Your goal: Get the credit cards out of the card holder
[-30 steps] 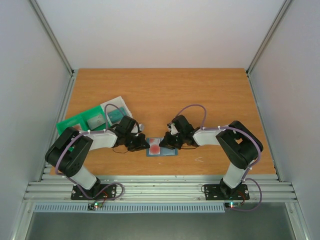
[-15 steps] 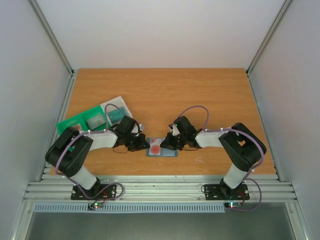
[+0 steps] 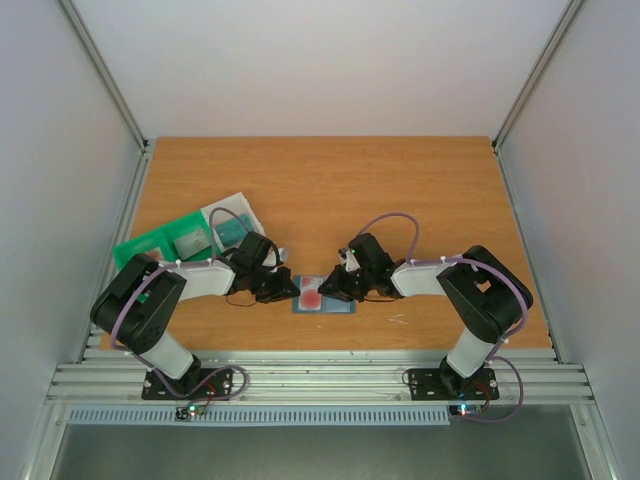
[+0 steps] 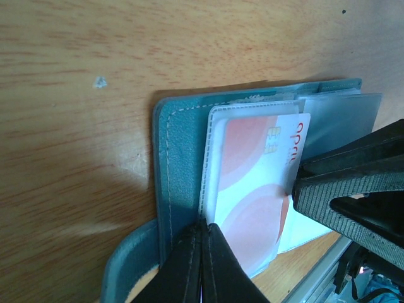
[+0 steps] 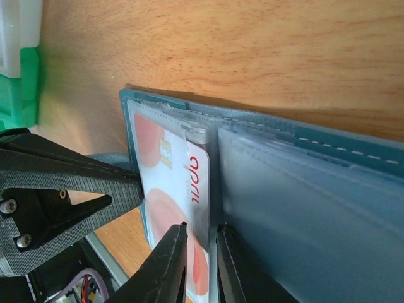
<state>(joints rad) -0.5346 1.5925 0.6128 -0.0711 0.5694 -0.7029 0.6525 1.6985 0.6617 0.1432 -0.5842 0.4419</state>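
The white card with red circles (image 4: 249, 189) sits in the clear sleeve (image 4: 208, 164) of the card holder (image 4: 180, 151). The holder lies open on the table (image 3: 400, 190) near its front edge, between both arms. The left gripper (image 4: 203, 249) is closed to a point and presses on the sleeve's outer border, apparently to anchor the holder. The right gripper (image 5: 202, 252) has its jaws a narrow slit apart, astride the card's exposed edge, placed to pinch it. This card is not yet withdrawn.
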